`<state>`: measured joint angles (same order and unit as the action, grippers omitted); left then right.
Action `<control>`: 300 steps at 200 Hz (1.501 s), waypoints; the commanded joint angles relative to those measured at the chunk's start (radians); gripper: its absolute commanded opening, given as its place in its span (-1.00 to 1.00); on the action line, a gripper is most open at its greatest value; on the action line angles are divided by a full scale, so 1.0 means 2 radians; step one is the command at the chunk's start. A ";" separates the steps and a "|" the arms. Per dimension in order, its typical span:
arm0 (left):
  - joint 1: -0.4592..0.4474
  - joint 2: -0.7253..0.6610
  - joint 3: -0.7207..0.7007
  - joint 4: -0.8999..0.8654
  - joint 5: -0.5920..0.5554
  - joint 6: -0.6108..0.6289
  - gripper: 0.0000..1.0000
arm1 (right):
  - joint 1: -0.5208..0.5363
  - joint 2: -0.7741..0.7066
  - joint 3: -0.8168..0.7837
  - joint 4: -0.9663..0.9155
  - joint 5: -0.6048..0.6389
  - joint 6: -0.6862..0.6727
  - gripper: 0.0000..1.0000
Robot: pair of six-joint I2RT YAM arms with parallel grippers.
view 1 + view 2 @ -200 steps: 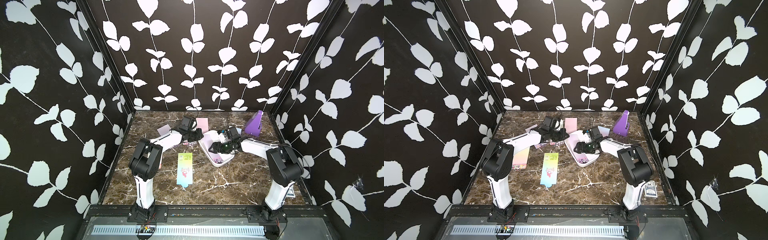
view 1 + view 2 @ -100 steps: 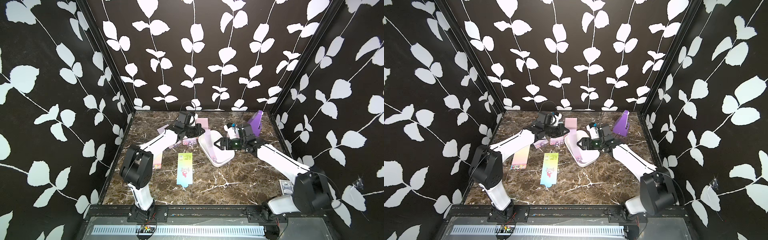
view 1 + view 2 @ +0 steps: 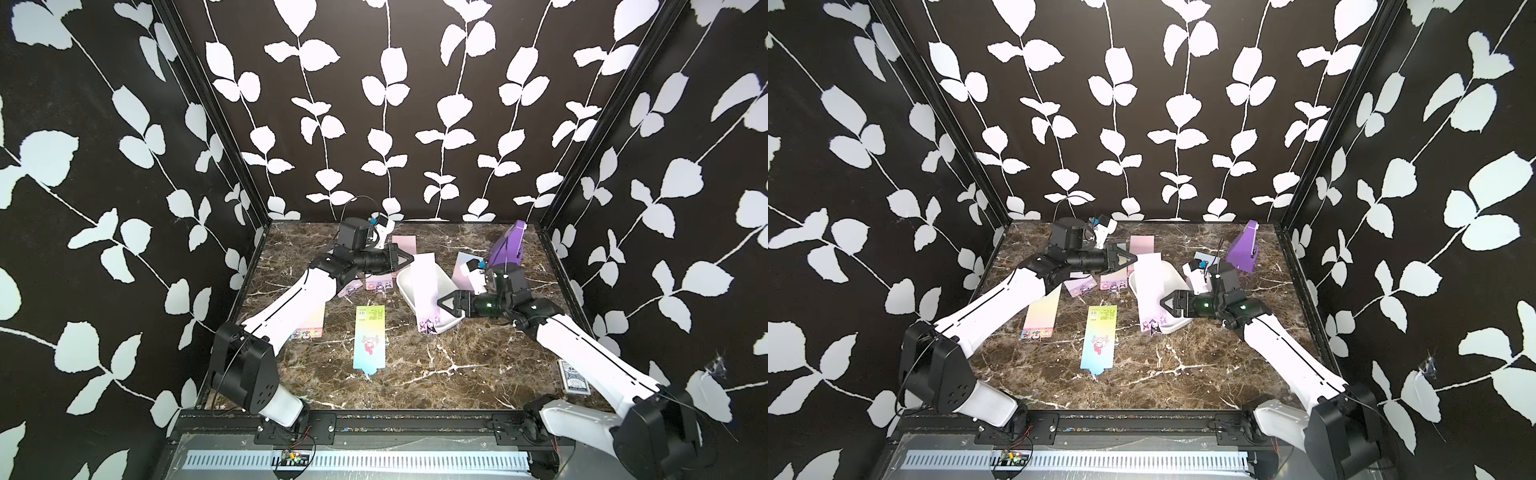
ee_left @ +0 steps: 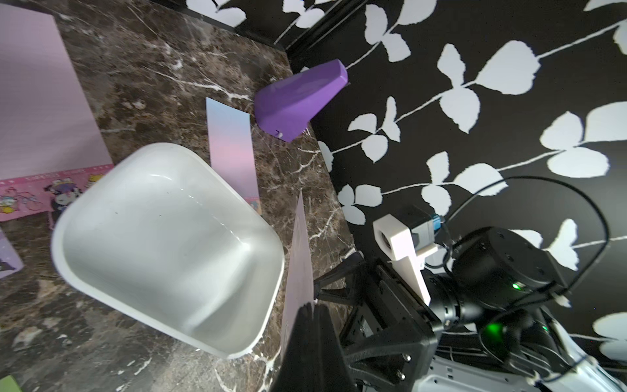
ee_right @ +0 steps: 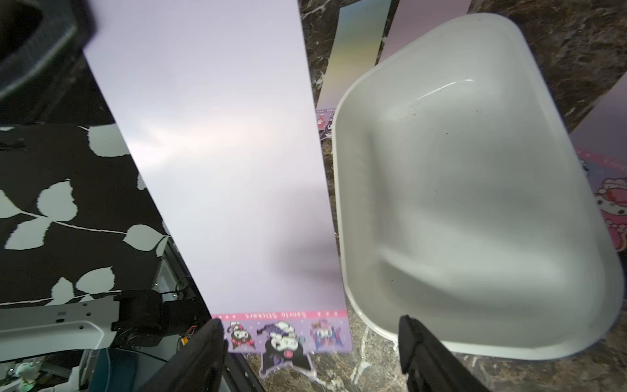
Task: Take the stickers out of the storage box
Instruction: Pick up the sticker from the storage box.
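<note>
The white storage box (image 3: 446,282) (image 3: 1169,271) lies at mid-table and its inside (image 4: 169,244) (image 5: 458,203) is bare. My left gripper (image 3: 409,258) (image 3: 1133,258) (image 4: 314,309) is shut on the far end of a lilac sticker sheet (image 3: 424,291) (image 3: 1149,291) (image 5: 220,152). That sheet slants down over the box's left side, with its cartoon end by the near rim. My right gripper (image 3: 442,301) (image 3: 1165,301) (image 5: 312,342) stands open just behind that end, holding nothing. More stickers lie on the table, among them a green-to-blue sheet (image 3: 370,340).
A purple wedge (image 3: 509,249) (image 4: 298,98) stands at the back right with a pastel sheet (image 3: 465,266) beside it. A blue card box (image 3: 573,376) lies near the right arm. Pastel sheets (image 3: 378,284) lie under and beside the left arm, one (image 3: 309,328) further forward.
Both arms have stretched out and risen from a folded pose. The left gripper has lifted the far end of the lilac sheet from the box. The right gripper has drawn back toward the near rim.
</note>
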<state>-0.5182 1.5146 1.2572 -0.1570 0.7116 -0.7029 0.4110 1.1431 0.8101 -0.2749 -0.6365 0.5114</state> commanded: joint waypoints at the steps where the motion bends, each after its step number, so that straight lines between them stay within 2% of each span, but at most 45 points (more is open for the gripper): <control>1: 0.001 -0.023 -0.025 0.015 0.066 -0.015 -1.00 | -0.001 -0.019 -0.031 0.042 -0.055 0.036 0.62; 32: 0.001 -0.068 -0.079 0.058 0.094 -0.026 -1.00 | 0.000 -0.027 -0.101 0.179 -0.116 0.119 0.62; 47: 0.001 -0.092 -0.103 0.074 0.102 -0.031 -1.00 | 0.000 -0.029 -0.130 0.243 -0.121 0.151 0.62; 72: 0.001 -0.116 -0.128 0.069 0.108 -0.026 -1.00 | 0.000 -0.024 -0.148 0.269 -0.109 0.166 0.61; 105: 0.001 -0.126 -0.180 0.152 0.132 -0.080 -1.00 | 0.015 -0.005 -0.171 0.370 -0.118 0.229 0.55; 128: 0.003 -0.130 -0.183 0.120 0.116 -0.050 -1.00 | 0.025 -0.001 -0.179 0.421 -0.114 0.265 0.45; 149: 0.006 -0.123 -0.183 0.124 0.115 -0.047 -1.00 | 0.037 -0.001 -0.178 0.427 -0.107 0.267 0.39; 187: 0.017 -0.102 -0.172 0.126 0.108 -0.045 -1.00 | 0.039 -0.002 -0.182 0.398 -0.101 0.246 0.06; 201: 0.025 -0.089 -0.171 0.120 0.109 -0.038 -1.00 | 0.039 0.000 -0.180 0.396 -0.100 0.242 -0.12; 215: 0.030 -0.076 -0.172 0.126 0.111 -0.041 -1.00 | 0.040 0.006 -0.178 0.402 -0.100 0.242 -0.18; 230: 0.031 -0.066 -0.175 0.133 0.113 -0.046 -1.00 | 0.039 0.013 -0.174 0.409 -0.100 0.245 -0.40; 245: 0.031 -0.061 -0.173 0.134 0.114 -0.044 -1.00 | 0.039 0.024 -0.171 0.419 -0.102 0.248 -0.47; 268: 0.031 -0.056 -0.169 0.121 0.111 -0.033 -1.00 | 0.040 0.044 -0.164 0.430 -0.108 0.249 -0.80; 276: 0.032 -0.054 -0.168 0.119 0.110 -0.031 -1.00 | 0.039 0.050 -0.161 0.434 -0.110 0.249 -1.00; 300: 0.036 -0.051 -0.167 0.117 0.111 -0.030 -1.00 | 0.040 0.063 -0.157 0.435 -0.115 0.246 -1.00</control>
<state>-0.4561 1.4139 0.8967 0.0727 0.9260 -0.7887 0.4847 1.2514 0.4683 0.5407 -0.8497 1.0138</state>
